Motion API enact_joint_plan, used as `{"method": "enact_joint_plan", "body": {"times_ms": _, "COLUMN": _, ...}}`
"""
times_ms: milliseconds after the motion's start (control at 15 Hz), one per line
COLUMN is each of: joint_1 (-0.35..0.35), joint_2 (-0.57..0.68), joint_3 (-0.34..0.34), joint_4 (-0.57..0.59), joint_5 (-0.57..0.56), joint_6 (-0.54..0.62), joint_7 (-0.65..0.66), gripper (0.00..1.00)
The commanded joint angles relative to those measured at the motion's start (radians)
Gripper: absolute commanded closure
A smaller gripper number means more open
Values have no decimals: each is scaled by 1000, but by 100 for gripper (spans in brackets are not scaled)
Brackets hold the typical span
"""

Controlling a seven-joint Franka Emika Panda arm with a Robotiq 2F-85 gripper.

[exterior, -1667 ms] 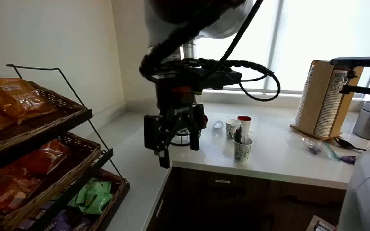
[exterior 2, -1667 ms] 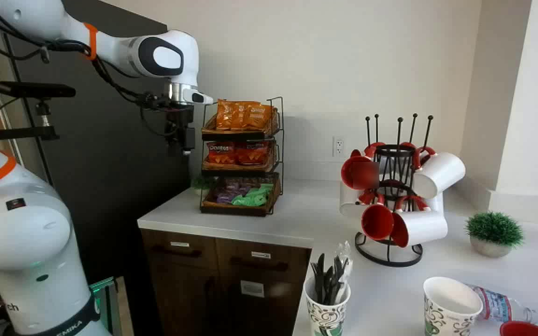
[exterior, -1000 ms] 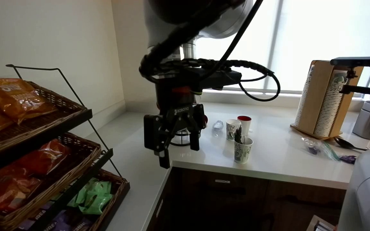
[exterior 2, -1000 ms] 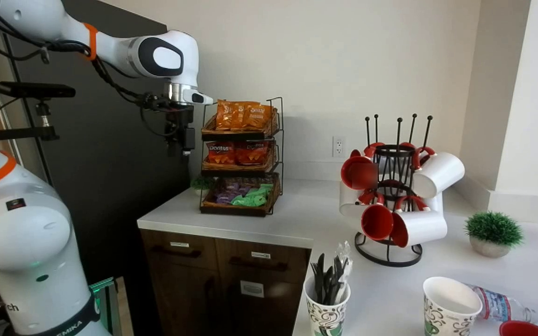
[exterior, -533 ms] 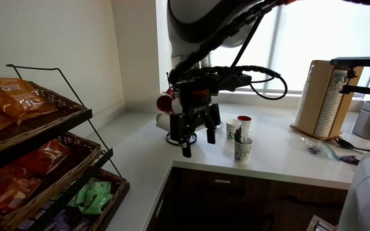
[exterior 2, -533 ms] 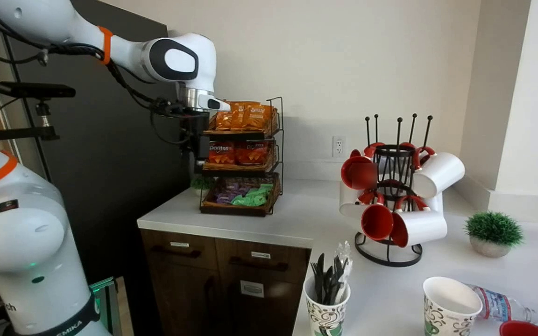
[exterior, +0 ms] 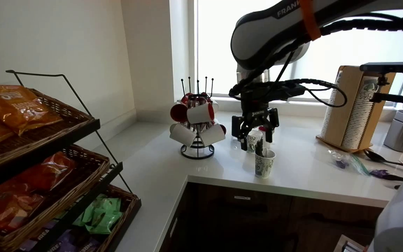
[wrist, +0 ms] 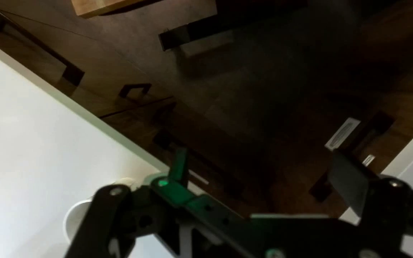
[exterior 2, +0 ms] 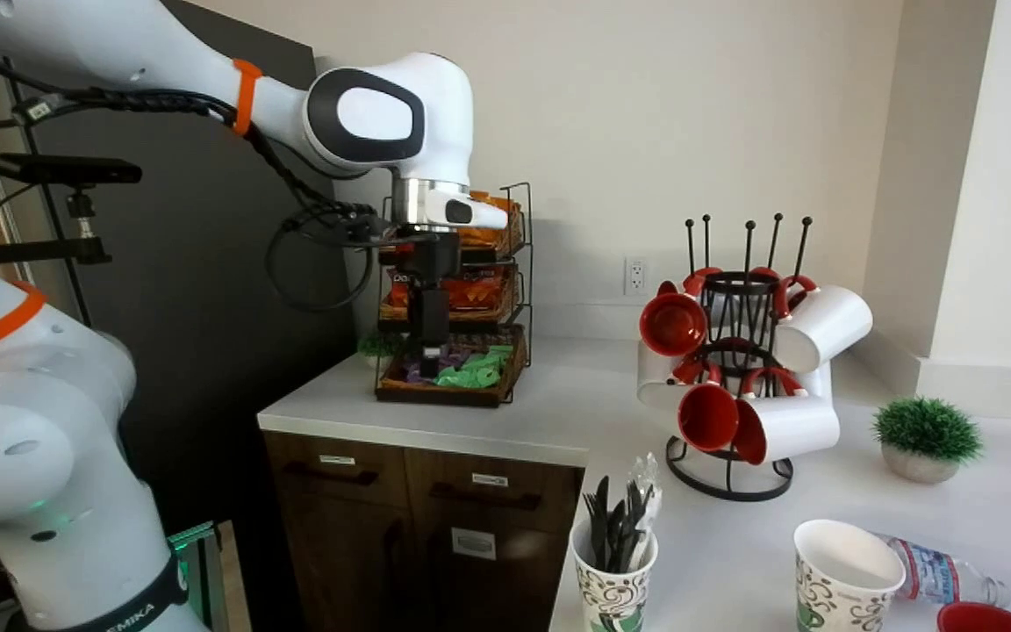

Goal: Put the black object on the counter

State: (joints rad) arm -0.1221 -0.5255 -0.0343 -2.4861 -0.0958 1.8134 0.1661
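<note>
Plainly, in an exterior view, the claw (exterior: 256, 140) hangs spread apart, empty. An exterior view shows black cutlery (exterior 2: 617, 531), likely the task's object, in a paper cup (exterior 2: 614, 601) by the left edge of the counter (exterior 2: 716, 562): probably light, stiff, slick, best pinched by its tops. In the wrist view, a pale rim (wrist: 74, 219), perhaps a cup's; contents unseen.

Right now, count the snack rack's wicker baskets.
3: top wicker basket, holding orange snack bags; middle wicker basket, red snack bags; bottom wicker basket, green packets and purple packets.
</note>
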Motion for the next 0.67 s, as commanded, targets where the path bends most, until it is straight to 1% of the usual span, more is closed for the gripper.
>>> {"method": "enact_joint_plan", "body": {"times_ms": 0, "joint_1": -77, "joint_2": 54, "joint_3": -4, "joint_4": -14, "joint_5": -76, "joint_6": 138, "joint_7": 129, "gripper": 0}}
{"method": "enact_joint_plan", "body": {"times_ms": 67, "joint_1": -46, "joint_2": 26, "joint_3": -15, "joint_4": -4, "joint_5": -38, "joint_6": 74, "joint_7": 54, "gripper": 0}}
{"method": "enact_joint_plan", "body": {"times_ms": 200, "joint_1": -69, "joint_2": 50, "joint_3": -17, "joint_4": -4, "joint_5": -55, "joint_6": 117, "joint_7": 86, "gripper": 0}}
{"method": "enact_joint_plan", "body": {"times_ms": 467, "joint_1": -71, "joint_2": 60, "joint_3": -14, "joint_4": -4, "joint_5": -57, "joint_6": 122, "joint_7": 104, "gripper": 0}}
{"method": "enact_joint_plan", "body": {"times_ms": 533, "joint_1": -83, "joint_2": 80, "joint_3": 6, "joint_4": 7, "joint_5": -81, "joint_6": 118, "joint_7": 159, "gripper": 0}}
{"method": "enact_joint_plan", "body": {"times_ms": 600, "joint_1": -107, "joint_2": 99, "joint_3": 39, "joint_4": 8, "joint_5": -129, "joint_6": 150, "joint_7": 266, "gripper": 0}}
